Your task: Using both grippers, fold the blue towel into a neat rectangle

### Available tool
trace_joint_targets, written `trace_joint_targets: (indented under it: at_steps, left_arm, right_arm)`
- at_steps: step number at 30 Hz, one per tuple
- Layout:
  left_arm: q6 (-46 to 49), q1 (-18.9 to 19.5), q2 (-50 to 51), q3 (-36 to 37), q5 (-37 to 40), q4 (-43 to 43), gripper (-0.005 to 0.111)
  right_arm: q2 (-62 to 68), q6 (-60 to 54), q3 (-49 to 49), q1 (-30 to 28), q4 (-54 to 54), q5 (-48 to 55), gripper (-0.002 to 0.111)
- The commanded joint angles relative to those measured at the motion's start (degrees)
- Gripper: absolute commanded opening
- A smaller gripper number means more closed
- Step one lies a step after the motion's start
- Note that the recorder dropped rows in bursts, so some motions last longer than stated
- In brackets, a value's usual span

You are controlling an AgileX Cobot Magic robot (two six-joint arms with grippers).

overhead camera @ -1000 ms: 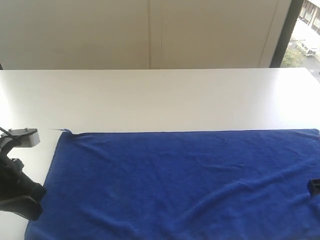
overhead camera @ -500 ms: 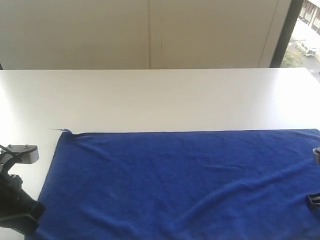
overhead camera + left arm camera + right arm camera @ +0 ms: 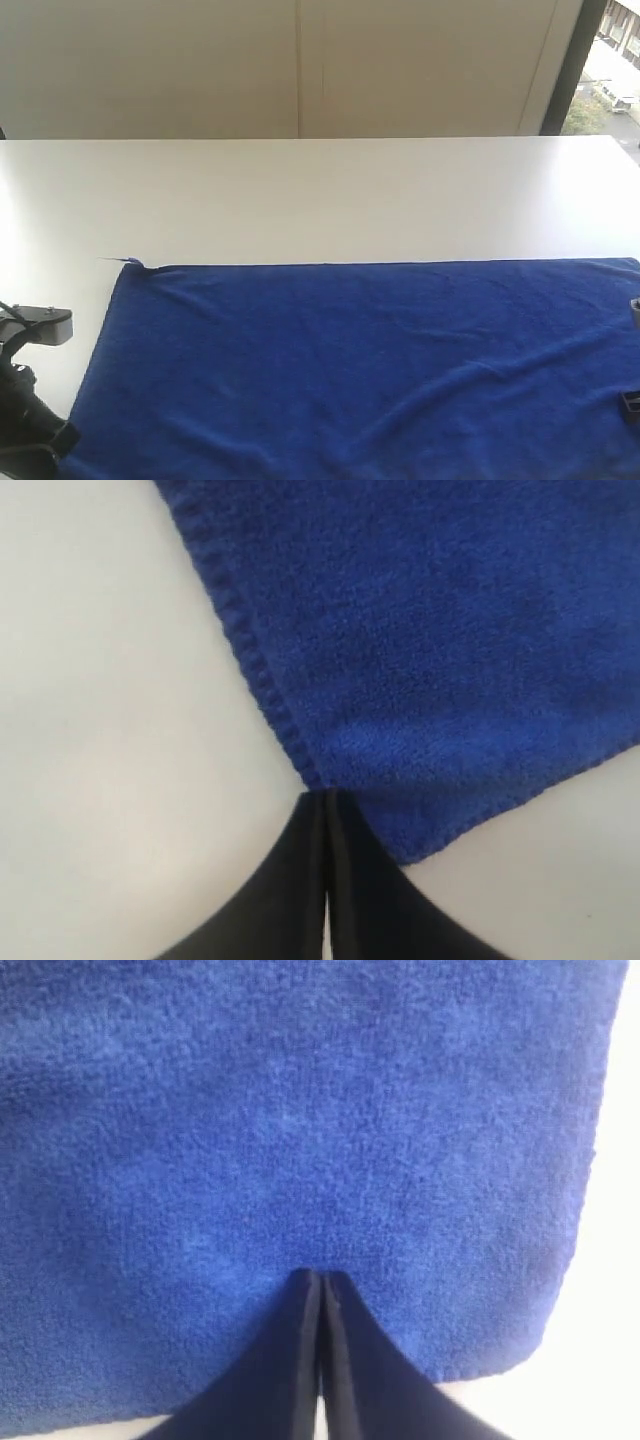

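Both arms are sitting lower in the exterior view than a second ago. The left gripper [image 3: 40,445] and its white part [image 3: 45,327] are dropping toward the near edge, and the right gripper [image 3: 632,402] is slipping almost out of the picture, with only a dark scrap of it showing. The towel [image 3: 370,370] is lying where it was, spread wide and nearly flat on the table [image 3: 300,190], with a few shallow wrinkles running across it. Seen from outside, the left gripper is sitting just beside the towel's side edge near its front corner, while the right one is hanging over the cloth at the opposite end. In the left wrist view the left gripper [image 3: 325,800] is holding its jaws nearly shut, with nothing showing between them. Its tips are meeting the stitched hem of the towel [image 3: 450,630] just short of a corner — cloth is spreading ahead of the tips and off to one side, and bare table [image 3: 120,730] is lying on the other side. Whether the hem is being pinched cannot be told. In the right wrist view the right gripper [image 3: 320,1280] is clenched, jaw against jaw, and is pointing over the plush of the towel [image 3: 300,1110], which is filling the space ahead of the tips and on both sides. One rounded corner of the cloth is lying near, off to one side and slightly behind the tips — beyond it the table [image 3: 610,1310] is showing. Whether these tips are touching the pile cannot be told.
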Motion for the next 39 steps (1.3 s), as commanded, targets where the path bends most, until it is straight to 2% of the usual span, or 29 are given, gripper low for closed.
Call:
trace_joint_targets:
  at_steps: [1, 5, 8, 11, 14, 25, 33, 39]
  left_arm:
    - [-0.61, -0.04, -1.01, -3.05, 5.53, 0.04, 0.0]
    - [-0.21, -0.04, -4.54, -5.63, 6.61, -1.28, 0.0]
    - [3.46, -0.04, -6.45, -5.51, 4.85, -6.77, 0.0]
    - [10.96, -0.04, -5.77, -3.66, 3.09, -15.46, 0.0]
    - [13.67, -0.04, -4.09, -1.51, 0.55, -19.04, 0.0]
    - [13.51, -0.04, 1.94, -0.18, -0.96, -15.57, 0.0]
    - [0.29, -0.04, 4.48, -0.18, -0.01, -0.61, 0.0]
    - [-0.27, -0.04, 4.69, -0.18, 0.38, -0.1, 0.0]
  right_arm:
    - [-0.2, 0.36, -0.87, -0.29, -0.79, 0.43, 0.0]
    - [-3.46, 0.62, -3.14, -0.29, -0.67, 1.23, 0.0]
    - [-6.22, 0.77, -3.14, -0.29, 2.39, -2.21, 0.0]
    - [-6.99, -2.81, -3.03, -0.29, 6.17, -3.87, 0.0]
    - [-5.52, -3.15, -1.75, -0.29, 6.39, -5.29, 0.0]
    - [2.15, -3.15, -1.28, -0.29, 6.98, -3.99, 0.0]
    - [2.42, -2.77, -1.18, -0.29, 4.1, -2.21, 0.0]
    - [2.42, -1.16, -1.05, -0.29, 2.72, -1.25, 0.0]
